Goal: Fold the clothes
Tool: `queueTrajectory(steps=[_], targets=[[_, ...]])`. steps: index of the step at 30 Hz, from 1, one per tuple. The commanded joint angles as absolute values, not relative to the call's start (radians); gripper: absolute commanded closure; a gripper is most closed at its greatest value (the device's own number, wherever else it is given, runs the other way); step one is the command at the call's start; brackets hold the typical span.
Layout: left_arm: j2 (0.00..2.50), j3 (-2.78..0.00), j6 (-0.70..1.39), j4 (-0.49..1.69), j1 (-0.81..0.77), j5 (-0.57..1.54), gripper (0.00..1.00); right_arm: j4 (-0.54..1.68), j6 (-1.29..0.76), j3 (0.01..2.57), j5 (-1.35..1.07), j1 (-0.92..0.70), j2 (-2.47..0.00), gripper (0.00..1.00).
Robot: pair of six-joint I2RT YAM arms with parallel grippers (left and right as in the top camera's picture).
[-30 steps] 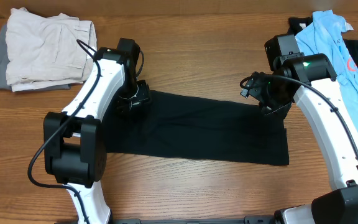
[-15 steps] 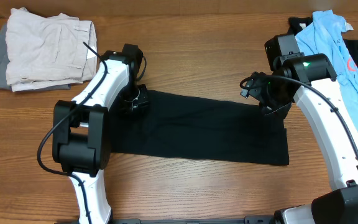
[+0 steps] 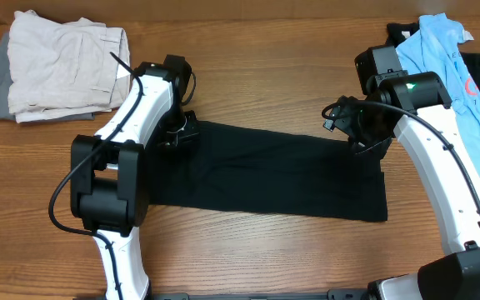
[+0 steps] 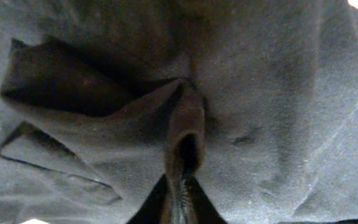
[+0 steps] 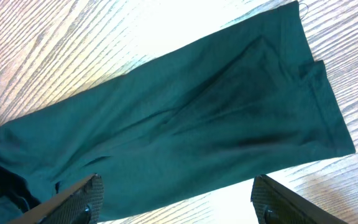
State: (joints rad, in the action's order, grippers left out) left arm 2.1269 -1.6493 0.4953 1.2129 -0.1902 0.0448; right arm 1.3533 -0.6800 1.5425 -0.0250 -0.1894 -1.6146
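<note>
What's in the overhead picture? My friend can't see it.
A black shirt lies folded in a long strip on a table. The left tool and right tool are at its far corners. Beige clothes lie far left, a blue polo far right.

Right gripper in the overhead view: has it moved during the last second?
No. The right gripper stays over the right end of the black shirt, and its distance from the light blue polo has not changed.

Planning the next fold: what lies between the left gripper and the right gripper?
Only the black shirt, a long flat band running from left gripper to right gripper; the overhead view shows nothing else on it.
</note>
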Motion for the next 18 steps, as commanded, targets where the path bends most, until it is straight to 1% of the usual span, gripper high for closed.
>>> queueTrajectory(steps=[1,9,13,18], targets=[[2.124,-1.668,0.494,1.227,-0.189,0.024,0.96,1.349,-0.676,1.542,-0.013,-0.188,-1.600,0.19],[2.118,-1.670,0.500,1.353,-0.185,-0.075,0.96,1.351,-0.675,1.542,-0.012,-0.188,-1.600,0.19],[2.095,-1.670,0.559,1.424,-0.182,-0.180,0.96,1.347,-0.677,1.542,-0.012,-0.188,-1.600,0.19],[2.042,-1.669,0.571,1.502,-0.181,-0.255,0.96,1.349,-0.677,1.542,-0.012,-0.188,-1.600,0.19]])
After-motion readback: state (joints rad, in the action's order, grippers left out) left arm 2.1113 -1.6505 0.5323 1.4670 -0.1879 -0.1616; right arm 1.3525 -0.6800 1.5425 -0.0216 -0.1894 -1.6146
